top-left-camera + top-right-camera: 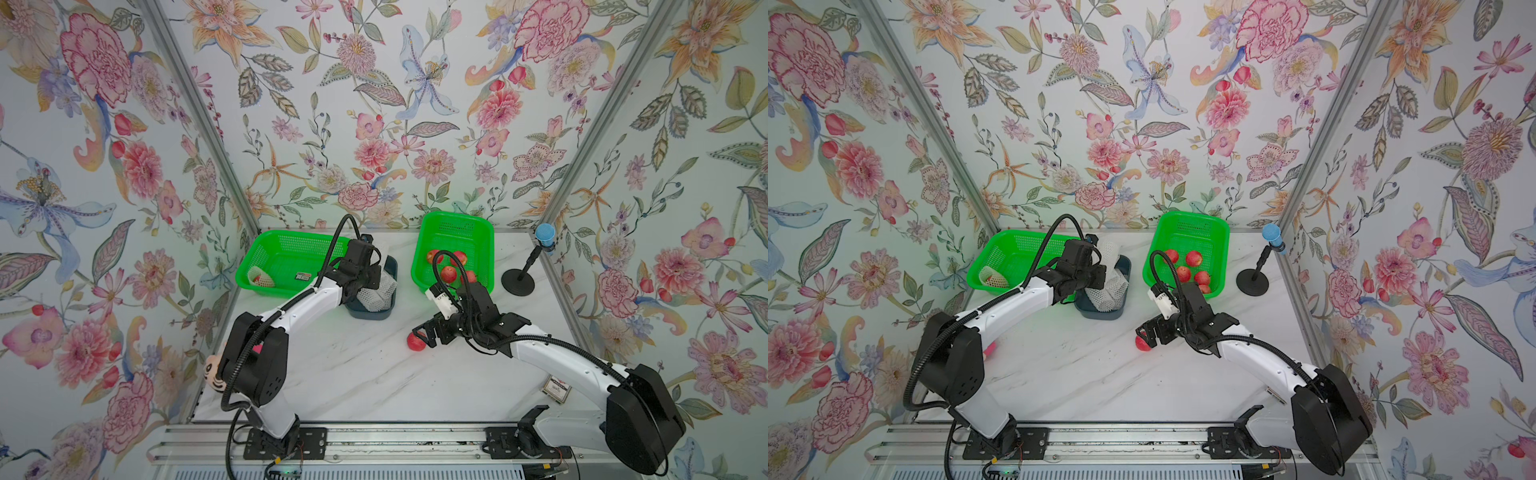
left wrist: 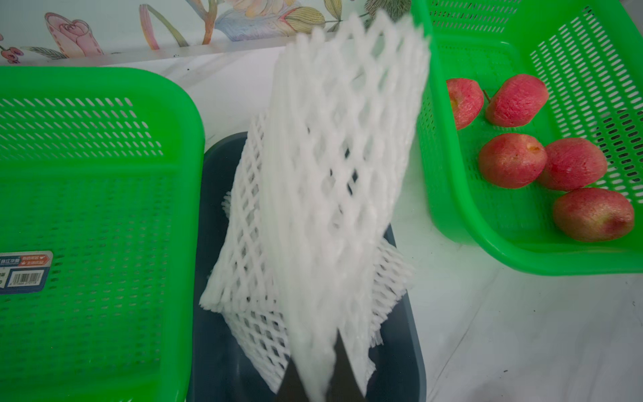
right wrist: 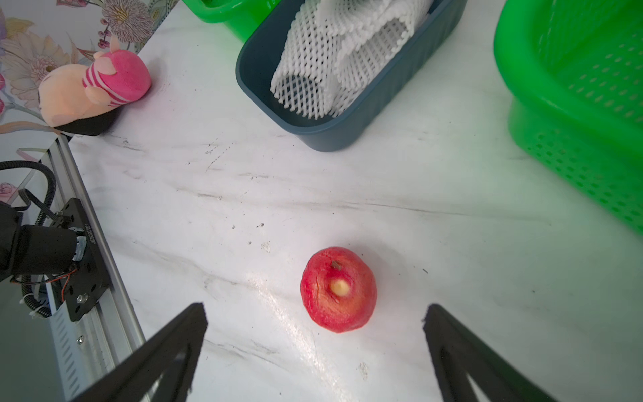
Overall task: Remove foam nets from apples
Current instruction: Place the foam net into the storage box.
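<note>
Left basket (image 1: 249, 274): one, at the bench's (image 1: 374, 374) far left corner, with one netted apple (image 1: 261, 277) inside.
My left claw (image 2: 320, 379): pinched tight on one foam net (image 2: 341, 156), over the tub (image 3: 341, 135).
Tub: one, between the baskets; loose nets (image 3: 313, 69) piled inside, count unclear.
My right claw (image 3: 315, 308): jaws wide, one bare apple (image 3: 339, 289) on the bench between them, untouched.
Right basket (image 2: 487, 250): one, far edge, with five bare apples (image 2: 511, 162).
</note>
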You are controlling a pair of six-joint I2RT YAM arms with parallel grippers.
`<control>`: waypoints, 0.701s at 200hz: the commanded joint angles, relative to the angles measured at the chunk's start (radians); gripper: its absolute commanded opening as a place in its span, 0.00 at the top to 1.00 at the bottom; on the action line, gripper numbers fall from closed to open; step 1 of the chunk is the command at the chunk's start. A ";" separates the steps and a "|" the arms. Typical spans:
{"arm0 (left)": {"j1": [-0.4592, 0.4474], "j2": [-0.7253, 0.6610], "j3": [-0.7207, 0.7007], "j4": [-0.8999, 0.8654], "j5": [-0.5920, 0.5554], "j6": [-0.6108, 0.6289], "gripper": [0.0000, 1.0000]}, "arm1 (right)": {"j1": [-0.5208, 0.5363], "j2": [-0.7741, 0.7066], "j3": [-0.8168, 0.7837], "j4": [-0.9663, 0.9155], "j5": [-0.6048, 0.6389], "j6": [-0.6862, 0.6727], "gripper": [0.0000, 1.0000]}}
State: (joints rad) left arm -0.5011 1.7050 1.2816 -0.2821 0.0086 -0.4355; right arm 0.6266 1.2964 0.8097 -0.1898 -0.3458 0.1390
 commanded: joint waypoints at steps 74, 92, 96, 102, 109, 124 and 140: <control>0.082 0.082 -0.054 -0.004 0.202 -0.071 1.00 | -0.024 0.525 0.703 -0.078 -0.082 0.041 0.37; 0.108 0.073 -0.092 0.023 0.244 -0.079 1.00 | -0.024 0.615 0.776 -0.078 -0.081 0.051 0.50; 0.113 0.072 -0.100 0.028 0.255 -0.079 1.00 | -0.024 0.632 0.789 -0.078 -0.081 0.051 0.53; 0.117 0.071 -0.109 0.038 0.267 -0.078 1.00 | -0.024 0.659 0.813 -0.079 -0.081 0.055 0.56; 0.121 0.069 -0.120 0.048 0.277 -0.076 1.00 | -0.023 0.685 0.836 -0.079 -0.088 0.057 0.61; 0.129 0.072 -0.135 0.066 0.296 -0.072 0.99 | -0.020 0.732 0.880 -0.079 -0.106 0.064 0.67; 0.132 0.077 -0.145 0.088 0.314 -0.074 0.99 | -0.012 0.776 0.912 -0.073 -0.123 0.072 0.70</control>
State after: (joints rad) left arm -0.3790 1.7954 1.1534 -0.2417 0.2619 -0.4988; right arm 0.6064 2.0346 1.6539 -0.2474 -0.4316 0.1955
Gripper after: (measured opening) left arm 0.057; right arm 0.317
